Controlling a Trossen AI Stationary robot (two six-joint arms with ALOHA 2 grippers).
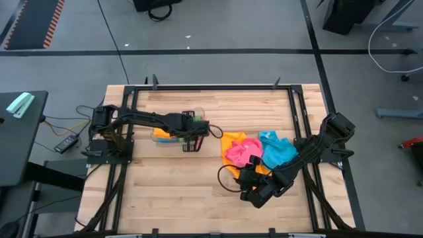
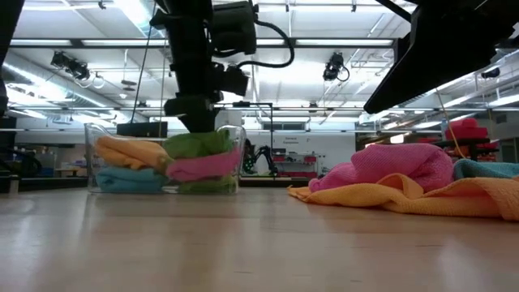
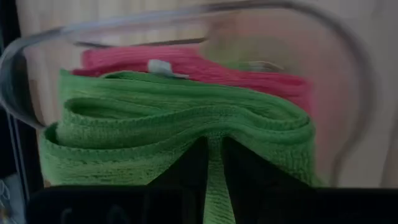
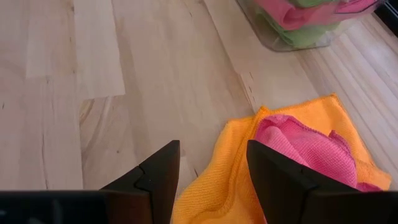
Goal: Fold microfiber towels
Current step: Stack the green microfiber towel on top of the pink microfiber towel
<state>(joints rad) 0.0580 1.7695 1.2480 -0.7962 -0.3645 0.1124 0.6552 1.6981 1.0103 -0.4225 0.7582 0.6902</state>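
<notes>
**Observer:** Where the left arm reaches in from its side of the tabletop (image 1: 165,192), its left hand (image 1: 196,132) hangs over the clear plastic bin (image 2: 231,134). Wrist view: both dark fingers (image 3: 186,168) pinch a ridge of the folded green towel (image 3: 174,127), a strip of green pressed between them. Clamped on it, then.

**Recorder:** What else sits in the bin?

**Observer:** Folded towels, stacked. Low view gives an orange-yellow one (image 2: 134,152) over a blue one (image 2: 130,180) on one side; green on top, a pink one (image 2: 203,168) under it, more green at the bottom on the other side. Left wrist view shows the pink fold just behind the green one, a small white tag on it.

**Recorder:** Right arm?

**Observer:** Right hand (image 1: 254,190) is low near the front of the tabletop, just beside the loose pile. Its fingers (image 4: 155,174) stand apart, nothing between them but bare wood and the edge of a cloth. Not touching anything that I can see.

**Recorder:** The pile?

**Observer:** Three unfolded towels, well apart from the bin, toward the right half. Orange towel (image 1: 232,141) spread flat underneath, crumpled pink towel (image 1: 243,152) on top of it, crumpled blue towel (image 1: 276,149) touching the pink on the side away from the bin. Right wrist view has pink bunched on orange, the bin beyond them across open wood.
</notes>
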